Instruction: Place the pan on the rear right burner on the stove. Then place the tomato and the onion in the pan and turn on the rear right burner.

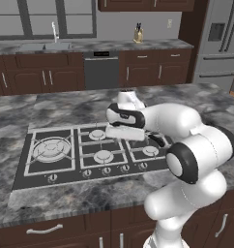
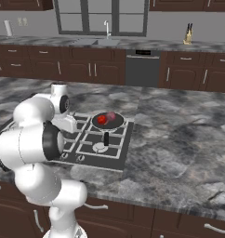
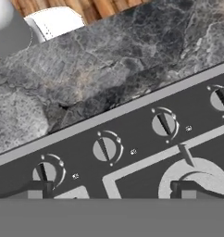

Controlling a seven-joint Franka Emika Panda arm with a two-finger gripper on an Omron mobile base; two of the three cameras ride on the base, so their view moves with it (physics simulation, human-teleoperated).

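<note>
Two steps done, by the look: pan (image 2: 108, 122) on burner, tomato (image 2: 102, 119) and onion (image 2: 111, 115) inside. Jaws wide over front-edge knobs (image 3: 106, 149); next, picking and turning the right one.

Matt grey steel stove (image 1: 22, 167) set in veined polished-stone counter (image 2: 179, 139).

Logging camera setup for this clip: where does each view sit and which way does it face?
Left base view: behind the arm's left, looking forward-down over the stove; white arm at lower right.
Right base view: behind its right, facing the pan holding the tomato and onion; arm at lower left.
Hand view: on the hand, looking at the knobs; open gripper at bottom.
Both base views share stove and sink.
</note>
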